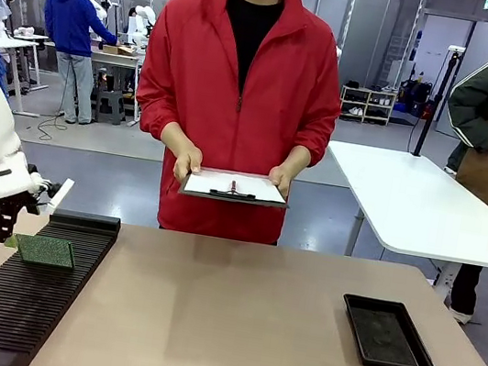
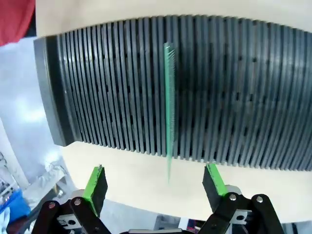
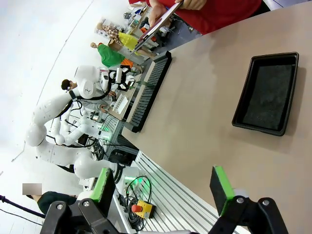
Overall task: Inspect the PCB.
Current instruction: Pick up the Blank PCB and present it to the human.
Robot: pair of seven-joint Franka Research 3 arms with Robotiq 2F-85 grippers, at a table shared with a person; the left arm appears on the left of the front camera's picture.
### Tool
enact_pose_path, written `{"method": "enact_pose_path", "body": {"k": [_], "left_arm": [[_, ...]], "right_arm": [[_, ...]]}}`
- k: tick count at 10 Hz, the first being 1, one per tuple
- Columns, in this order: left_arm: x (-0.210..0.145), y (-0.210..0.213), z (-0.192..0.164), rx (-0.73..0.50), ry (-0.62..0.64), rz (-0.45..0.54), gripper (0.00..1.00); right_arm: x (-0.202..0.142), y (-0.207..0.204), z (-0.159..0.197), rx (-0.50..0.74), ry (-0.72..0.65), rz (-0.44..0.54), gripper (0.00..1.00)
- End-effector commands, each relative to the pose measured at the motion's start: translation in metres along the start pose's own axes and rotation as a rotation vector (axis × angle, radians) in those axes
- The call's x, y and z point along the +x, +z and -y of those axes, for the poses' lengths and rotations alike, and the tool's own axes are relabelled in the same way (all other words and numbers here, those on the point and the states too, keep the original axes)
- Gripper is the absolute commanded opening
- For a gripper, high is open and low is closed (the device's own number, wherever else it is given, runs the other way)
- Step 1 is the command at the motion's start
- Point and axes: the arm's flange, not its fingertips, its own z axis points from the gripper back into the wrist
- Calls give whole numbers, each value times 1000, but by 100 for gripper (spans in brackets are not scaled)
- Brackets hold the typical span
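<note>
Wide-open left claw [image 2: 155,171] lined up on the PCB [image 2: 169,107], seen edge-on straight ahead between its pads.
Board looks thin, light, stiff, likely brittle; it stands on edge in a slot of the black rack [image 2: 97,87] just beyond the fingertips, untouched. Pinch its flat faces near the free edge. Right claw [image 3: 162,181] gapes empty, well away from it.

Tan table [image 1: 230,329]: slotted black rack [image 1: 10,313] left, black tray [image 1: 387,334] right.

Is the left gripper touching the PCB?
Apart. Left wrist view: the PCB stands edge-on in the rack, the left gripper's open fingers clear on either side.
</note>
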Motion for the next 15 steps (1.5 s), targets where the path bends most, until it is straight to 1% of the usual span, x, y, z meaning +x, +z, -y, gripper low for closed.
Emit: {"method": "enact_pose_path", "body": {"k": [1, 2, 4, 5, 6, 7, 8, 9, 10, 11, 12, 14, 15], "left_arm": [[6, -11, -15, -10, 23, -62, 100], [6, -18, -18, -28, 37, -56, 100], [6, -24, -16, -78, 17, -59, 100], [5, -26, -16, -120, 28, -47, 88], [6, -29, -14, -137, 22, -78, 67], [8, -31, -11, -141, 9, -77, 34], [7, -30, -10, -162, 18, -48, 7], [7, -30, -11, -175, 55, -54, 0], [6, -29, -8, -174, 67, -63, 0], [5, -28, -7, -197, 71, -34, 0], [5, -29, -7, -197, 86, -50, 0], [4, -24, -6, -207, 88, -8, 0], [2, -20, -8, -226, 110, -7, 0]], "right_arm": [[2, 2, 0, 12, 20, 7, 100], [2, 2, 0, 12, 20, 7, 100], [2, 2, 0, 12, 20, 7, 100], [2, 2, 0, 12, 20, 7, 100], [2, 2, 0, 12, 20, 7, 100], [2, 2, 0, 12, 20, 7, 100], [2, 2, 0, 12, 20, 7, 100], [2, 2, 0, 12, 20, 7, 100], [2, 2, 0, 12, 20, 7, 100], [2, 2, 0, 12, 20, 7, 100], [2, 2, 0, 12, 20, 7, 100], [2, 2, 0, 12, 20, 7, 100], [2, 2, 0, 12, 20, 7, 100]]}}
